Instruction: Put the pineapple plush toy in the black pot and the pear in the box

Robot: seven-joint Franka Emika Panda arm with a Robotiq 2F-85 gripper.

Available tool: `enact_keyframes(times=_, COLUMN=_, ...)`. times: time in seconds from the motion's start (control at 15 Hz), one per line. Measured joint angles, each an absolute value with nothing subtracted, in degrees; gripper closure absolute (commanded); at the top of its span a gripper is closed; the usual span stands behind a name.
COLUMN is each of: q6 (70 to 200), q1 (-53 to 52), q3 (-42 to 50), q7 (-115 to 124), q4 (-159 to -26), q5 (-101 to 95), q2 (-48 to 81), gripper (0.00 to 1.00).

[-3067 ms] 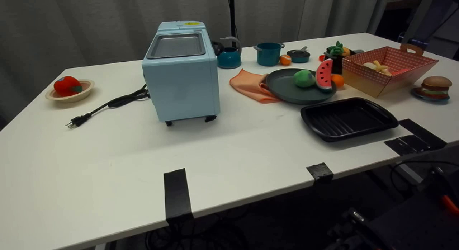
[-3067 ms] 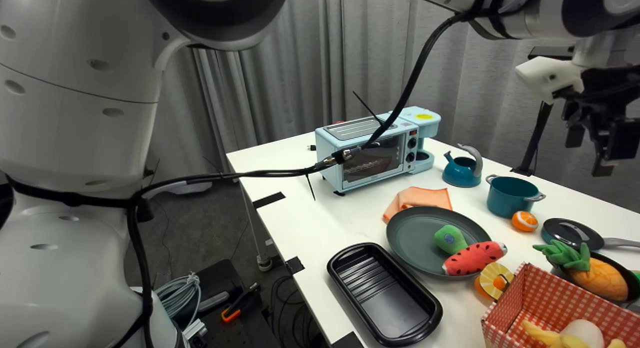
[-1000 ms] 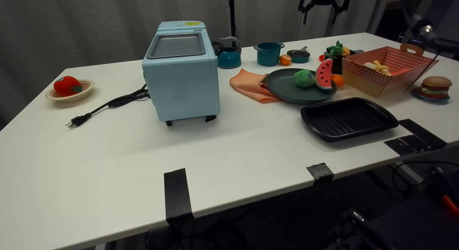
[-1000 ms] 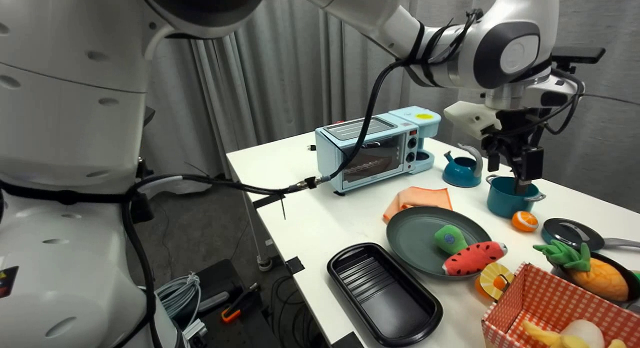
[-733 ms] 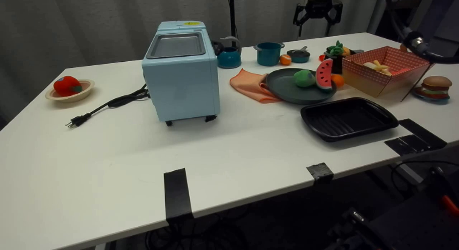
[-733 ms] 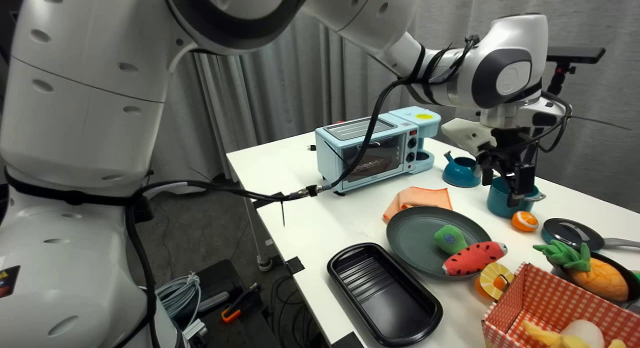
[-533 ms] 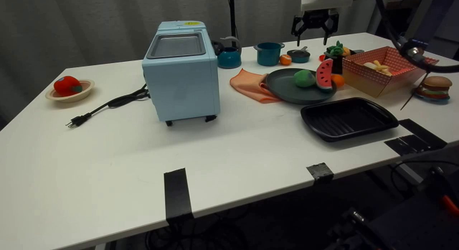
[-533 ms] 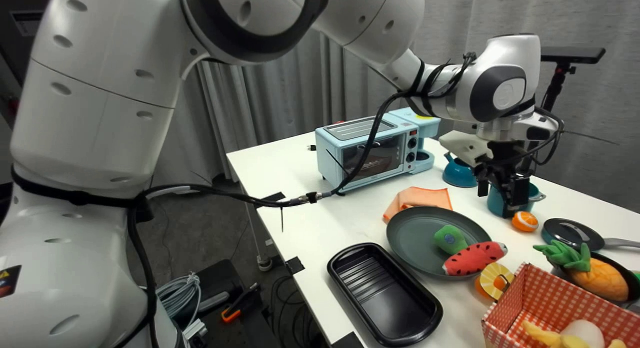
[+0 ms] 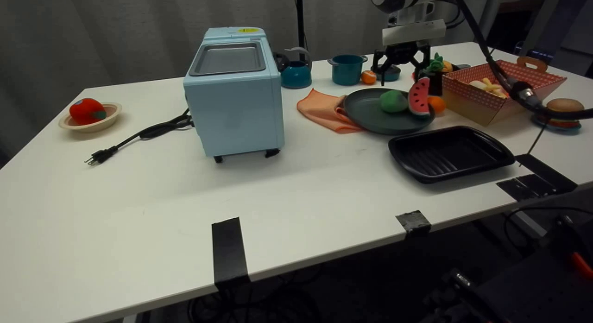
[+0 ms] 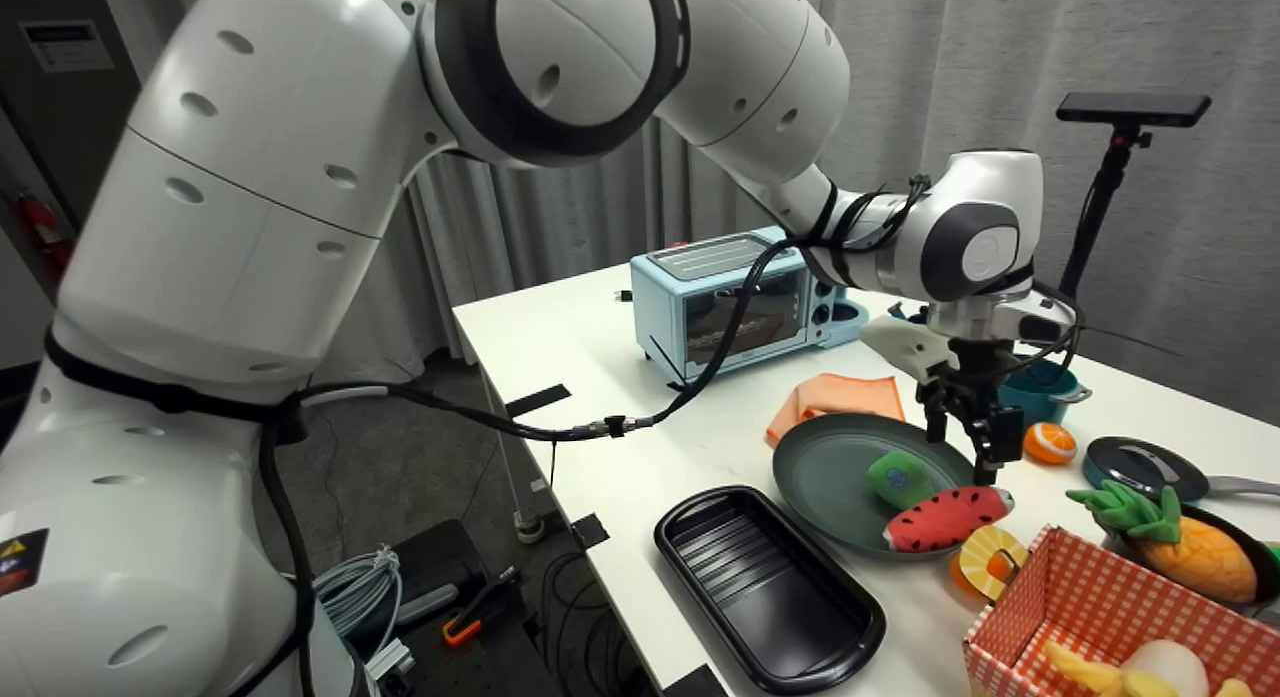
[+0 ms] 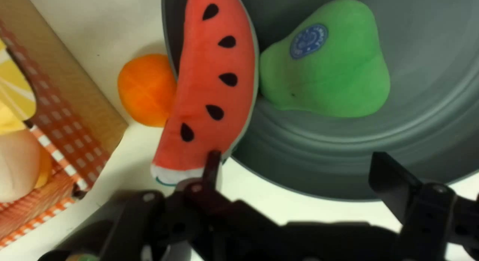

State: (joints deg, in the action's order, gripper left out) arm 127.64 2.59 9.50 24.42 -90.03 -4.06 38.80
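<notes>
The green pear point(image 10: 900, 480) lies on the dark plate point(image 10: 815, 477), beside the watermelon slice; it also shows in the wrist view point(image 11: 329, 66). My gripper point(image 11: 297, 158) is open and empty above the plate's edge. One finger overlaps the watermelon's end in the wrist view; the pear lies beyond the fingertips. In an exterior view the gripper point(image 9: 400, 79) is above the plate's far side. The orange-yellow pineapple plush toy point(image 10: 1200, 557) with its green tuft lies in the black pot point(image 9: 434, 85). The salmon-red checked box point(image 10: 1130, 587) stands beside the pot and holds yellow and white toy food.
The watermelon slice point(image 11: 213, 85) leans across the plate's rim, next to an orange point(image 11: 149, 89). A black baking pan point(image 10: 770, 597) lies in front. A teal pot point(image 9: 347, 70), an orange half point(image 10: 1050, 443), a small pan point(image 10: 1145, 467), a cloth point(image 10: 840, 397) and a light-blue appliance point(image 9: 236, 100) stand around.
My gripper has come down from high at the back of the table and moved over the plate, staying open. The toys, pot, plate and box have not moved.
</notes>
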Motion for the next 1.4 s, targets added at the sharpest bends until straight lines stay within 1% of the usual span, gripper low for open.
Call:
enact_keyframes(times=0.6, q6=127.56, q1=-0.81, q3=9.47, q7=23.53, q4=-94.33, q5=-6.56, q2=38.63, gripper=0.00)
enact_keyframes(times=0.67, q6=127.56, q1=-0.97, q3=9.47, q7=23.48, q4=-94.89, q5=-6.92, q2=38.50, gripper=0.12)
enact_keyframes(times=0.73, q6=127.56, q1=-1.08, q3=9.47, q7=23.44, q4=-95.38, q5=-7.28, q2=38.40, gripper=0.26)
enact_keyframes(times=0.8, q6=127.56, q1=-1.14, q3=9.47, q7=23.38, q4=-95.85, q5=-7.54, q2=38.28, gripper=0.35)
enact_keyframes(times=1.13, q6=127.56, q1=-1.15, q3=9.60, q7=22.79, q4=-96.67, q5=-7.93, q2=38.16, gripper=0.72)
enact_keyframes(times=1.4, q6=128.01, q1=-1.15, q3=9.84, q7=22.45, q4=-96.77, q5=-8.06, q2=37.09, gripper=0.97)
